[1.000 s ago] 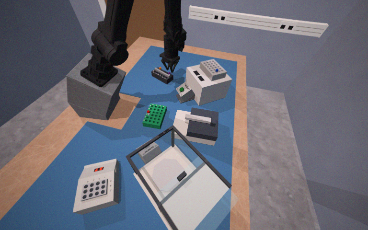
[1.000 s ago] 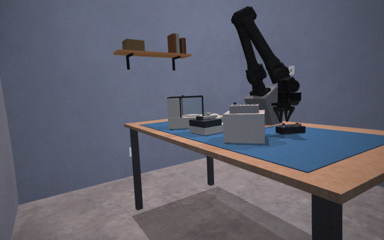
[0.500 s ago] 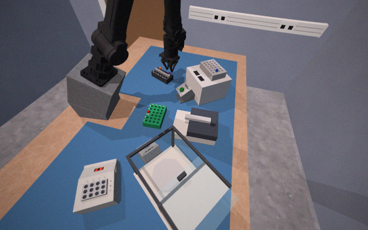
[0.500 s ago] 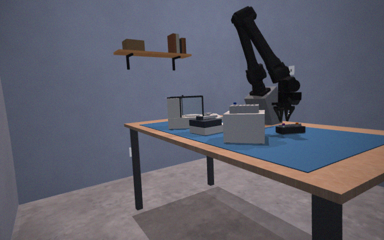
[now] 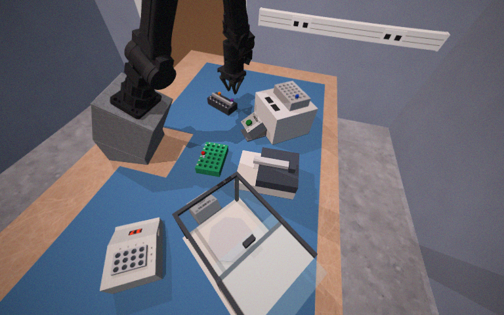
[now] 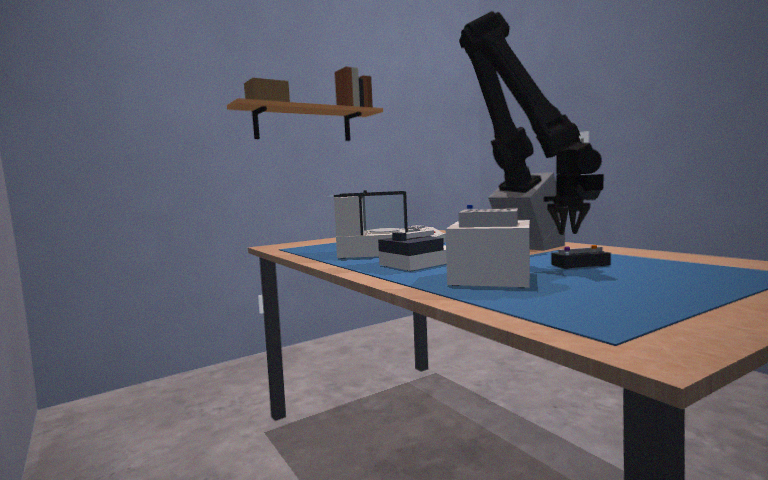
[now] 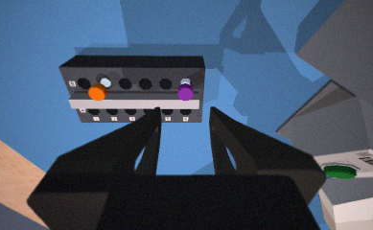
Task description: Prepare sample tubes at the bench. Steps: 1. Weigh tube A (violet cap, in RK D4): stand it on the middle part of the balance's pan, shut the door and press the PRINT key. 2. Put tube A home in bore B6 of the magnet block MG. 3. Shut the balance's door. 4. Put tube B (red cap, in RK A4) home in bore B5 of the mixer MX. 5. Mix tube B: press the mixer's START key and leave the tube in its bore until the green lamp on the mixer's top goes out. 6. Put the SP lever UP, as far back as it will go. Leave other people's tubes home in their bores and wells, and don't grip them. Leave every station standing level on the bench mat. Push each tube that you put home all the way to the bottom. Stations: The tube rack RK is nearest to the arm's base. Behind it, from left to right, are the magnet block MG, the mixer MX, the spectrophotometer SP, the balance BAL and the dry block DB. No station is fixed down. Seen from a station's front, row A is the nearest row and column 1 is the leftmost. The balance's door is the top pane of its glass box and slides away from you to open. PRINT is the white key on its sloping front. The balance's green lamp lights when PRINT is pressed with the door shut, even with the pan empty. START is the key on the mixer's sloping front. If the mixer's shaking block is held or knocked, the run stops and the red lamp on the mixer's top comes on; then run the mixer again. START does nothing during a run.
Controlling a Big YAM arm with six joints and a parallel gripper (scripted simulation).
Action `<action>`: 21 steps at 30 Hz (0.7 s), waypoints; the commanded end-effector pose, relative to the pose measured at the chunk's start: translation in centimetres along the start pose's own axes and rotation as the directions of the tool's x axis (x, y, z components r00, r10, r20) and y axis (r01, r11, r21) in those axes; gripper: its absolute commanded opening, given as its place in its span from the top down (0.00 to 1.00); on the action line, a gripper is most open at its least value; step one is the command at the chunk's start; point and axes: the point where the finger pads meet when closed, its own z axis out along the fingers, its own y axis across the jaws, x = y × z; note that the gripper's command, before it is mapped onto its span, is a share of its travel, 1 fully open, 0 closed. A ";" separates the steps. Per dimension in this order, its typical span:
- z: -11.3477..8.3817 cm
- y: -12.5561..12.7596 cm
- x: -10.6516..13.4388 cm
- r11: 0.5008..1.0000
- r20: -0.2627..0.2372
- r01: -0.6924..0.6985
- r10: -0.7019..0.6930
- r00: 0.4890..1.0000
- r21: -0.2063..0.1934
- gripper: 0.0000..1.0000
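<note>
My gripper (image 5: 231,92) (image 6: 568,231) (image 7: 185,114) is part open and empty, above the magnet block (image 5: 220,107) (image 6: 581,260) (image 7: 130,61). Tube A's violet cap (image 5: 231,100) (image 6: 566,248) (image 7: 185,92) stands over bore B6; its depth is hard to tell. Tube B's red cap (image 5: 203,153) is in the green rack (image 5: 208,171). The mixer (image 5: 293,121) (image 6: 488,255) shows its green START key (image 5: 249,122) (image 7: 340,172); no lamp looks lit. The balance's glass door (image 5: 270,269) is slid back, leaving the front top open; no tube shows on its pan (image 5: 227,233). The SP lever (image 5: 272,162) lies flat.
An orange-capped tube (image 5: 218,93) (image 6: 593,246) (image 7: 98,92) stands in the magnet block's row B. A blue-capped tube (image 5: 296,96) (image 6: 469,206) stands in the mixer. The spectrophotometer (image 5: 276,179) (image 6: 410,261) lies between mixer and balance. The dry block (image 5: 130,284) stands beside the balance.
</note>
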 end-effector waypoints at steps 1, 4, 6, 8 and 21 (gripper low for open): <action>-1.7 0.1 -1.6 1.000 0.030 -0.016 0.016 0.999 0.000 0.64; -2.0 0.1 -1.7 1.000 0.033 -0.017 0.017 0.999 0.000 0.64; -2.4 0.0 -1.9 1.000 0.036 -0.018 0.018 0.999 0.000 0.64; -2.5 0.0 -1.9 1.000 0.036 -0.018 0.018 0.999 0.000 0.64; -1.5 0.0 -0.7 1.000 0.011 -0.011 0.011 1.000 0.000 0.64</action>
